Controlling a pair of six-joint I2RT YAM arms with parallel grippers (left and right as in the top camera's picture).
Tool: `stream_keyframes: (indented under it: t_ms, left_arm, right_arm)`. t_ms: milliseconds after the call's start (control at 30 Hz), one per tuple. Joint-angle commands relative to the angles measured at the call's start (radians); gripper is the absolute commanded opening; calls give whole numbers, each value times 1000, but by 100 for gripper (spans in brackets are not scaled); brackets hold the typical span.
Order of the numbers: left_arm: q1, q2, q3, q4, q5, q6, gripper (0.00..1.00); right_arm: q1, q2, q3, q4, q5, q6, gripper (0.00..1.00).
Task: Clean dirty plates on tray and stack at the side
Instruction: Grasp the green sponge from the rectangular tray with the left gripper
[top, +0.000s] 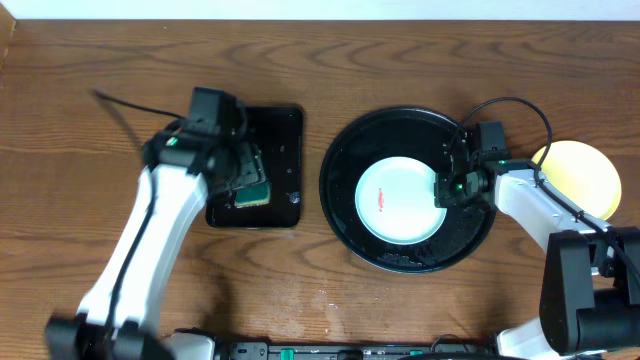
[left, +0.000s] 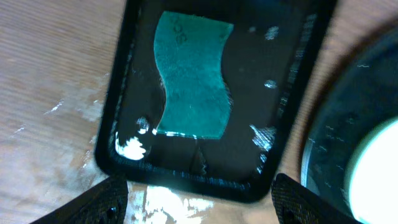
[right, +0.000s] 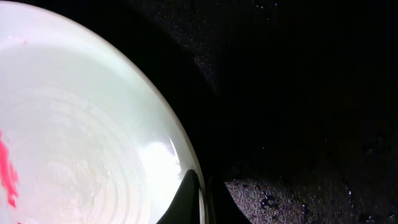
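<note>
One pale mint-white plate (top: 400, 200) with a small red smear lies in the round black tray (top: 400, 125). My right gripper (top: 445, 188) is at its right rim. In the right wrist view the fingers (right: 204, 193) are shut on the plate's rim (right: 81, 124), one on top and one outside, over the tray (right: 311, 93). A pale yellow plate (top: 585, 175) lies on the wood to the right of the tray. No third plate shows. My left gripper (left: 199, 183) is open and empty above a green sponge (left: 193, 74).
The sponge (top: 252, 190) lies in a small wet rectangular black tray (top: 280, 140) left of the round tray. In the left wrist view this tray (left: 280, 74) has wet patches on the wood around it, and the round tray's edge (left: 336, 124) shows at right.
</note>
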Motion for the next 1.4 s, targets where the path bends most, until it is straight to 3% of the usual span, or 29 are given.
stream_keyframes:
  t_ms: [0, 100, 233, 333, 467, 533, 567, 867, 900, 933, 1033, 1233, 1367]
  left_arm:
    - [-1, 101, -6, 48, -28, 17, 74]
    - [-1, 203, -6, 115, -28, 13, 69]
    - [-1, 311, -6, 173, -29, 13, 56]
    - [-1, 388, -6, 192, -28, 9, 52]
    - [-1, 472, -6, 216, -27, 5, 33]
    - [-1, 497, -6, 222, -13, 5, 12]
    - [-1, 500, -6, 221, -1, 6, 8]
    - [-1, 382, 25, 127, 10, 6, 8]
    - [-1, 357, 25, 121, 10, 6, 17]
    - [-1, 335, 25, 119, 10, 6, 35]
    - [-1, 286, 25, 123, -10, 18, 52]
    - [-1, 306, 0, 185, -187, 17, 60]
    - [-1, 352, -30, 246, -142, 17, 59]
  right_arm:
    - [-2, 24, -18, 3, 69, 12, 1]
    - [-2, 24, -18, 4, 69, 12, 1]
    - [-2, 24, -18, 3, 69, 12, 1]
    - [-2, 24, -18, 2, 62, 18, 1]
    - [-2, 24, -18, -4, 62, 35, 1]
    - [-2, 24, -18, -5, 62, 34, 1]
    - [-2, 24, -18, -5, 62, 35, 1]
    - [-2, 24, -18, -16, 62, 34, 1]
    - [-2, 24, -18, -16, 62, 35, 1]
    - [-2, 24, -18, -16, 62, 34, 1]
    - [-2, 24, -18, -16, 62, 34, 1]
    - [-2, 24, -18, -16, 62, 35, 1]
    - [-2, 24, -18, -16, 62, 34, 1]
